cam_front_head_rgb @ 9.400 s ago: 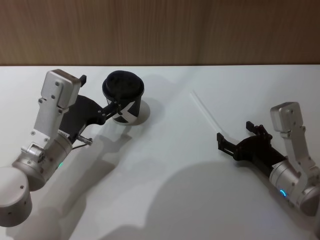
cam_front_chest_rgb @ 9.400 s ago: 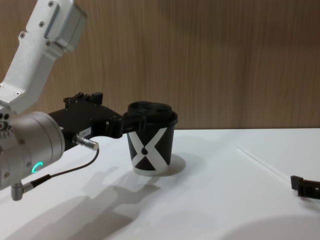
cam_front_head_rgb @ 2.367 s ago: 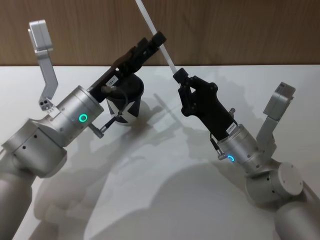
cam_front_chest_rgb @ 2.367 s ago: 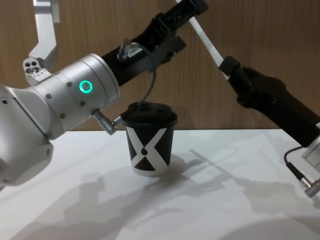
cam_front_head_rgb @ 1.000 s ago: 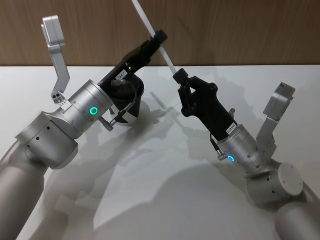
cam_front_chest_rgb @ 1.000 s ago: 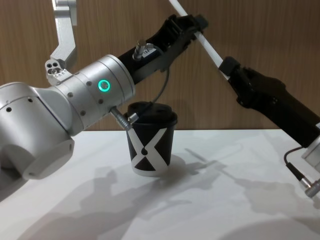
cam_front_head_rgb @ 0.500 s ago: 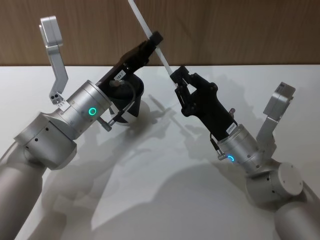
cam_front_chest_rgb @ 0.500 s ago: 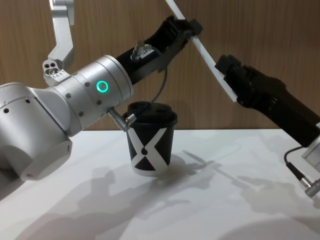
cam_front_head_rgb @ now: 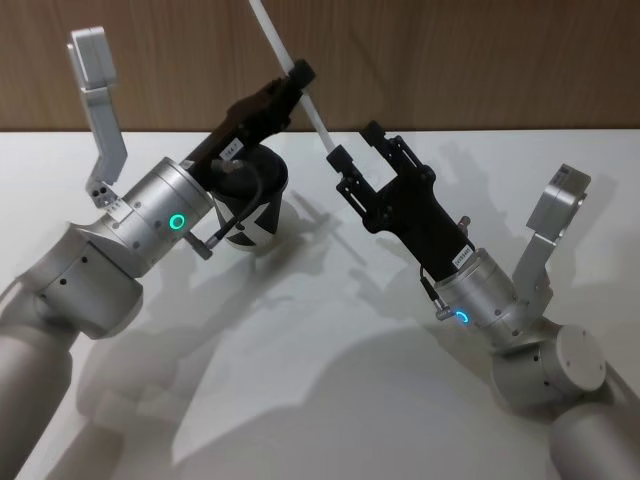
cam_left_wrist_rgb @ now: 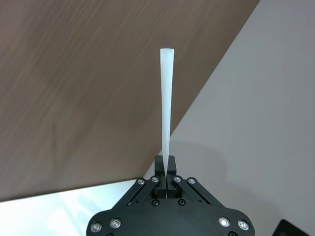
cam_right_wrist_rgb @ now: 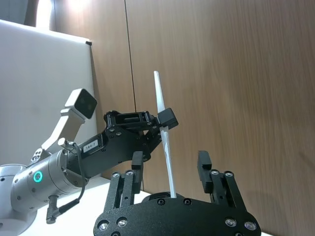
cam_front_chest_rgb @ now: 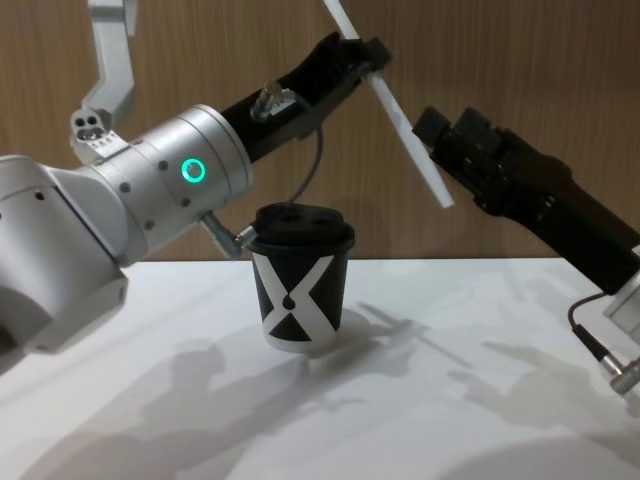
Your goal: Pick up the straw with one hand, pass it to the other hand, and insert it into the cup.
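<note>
1. Currently your left gripper (cam_front_head_rgb: 300,72) is raised over the far-left part of the desk (cam_front_head_rgb: 300,380), and its jaws are pinching the straw (cam_front_head_rgb: 320,122) near the middle of its length.
2. From the left wrist view you can see the two fingertips (cam_left_wrist_rgb: 160,166) pressed together on the straw (cam_left_wrist_rgb: 166,98), which runs straight out from them towards the wooden wall (cam_left_wrist_rgb: 74,73).
3. From the chest view, the straw (cam_front_chest_rgb: 408,140) sits tilted in the air. Its upper end leans towards the robot's left, and its lower end slants down to the right, towards the right gripper (cam_front_chest_rgb: 452,128).
4. Your right gripper (cam_front_head_rgb: 357,145) is also raised, just to the right of the left gripper (cam_front_chest_rgb: 365,48), and its jaws are spread wide.
5. In the right wrist view the lower part of the straw (cam_right_wrist_rgb: 168,162) passes between the spread fingers of the right gripper (cam_right_wrist_rgb: 170,160) with a gap on either side, so nothing there grips it. You cannot tell whether its tip touches the gripper's body.
6. The cup (cam_front_head_rgb: 262,205) stands upright on the desk, lid on, towards the far edge and left of the middle, under the left arm.
7. From the chest view the cup (cam_front_chest_rgb: 297,290) sits well below the straw, on the desk (cam_front_chest_rgb: 420,420).
</note>
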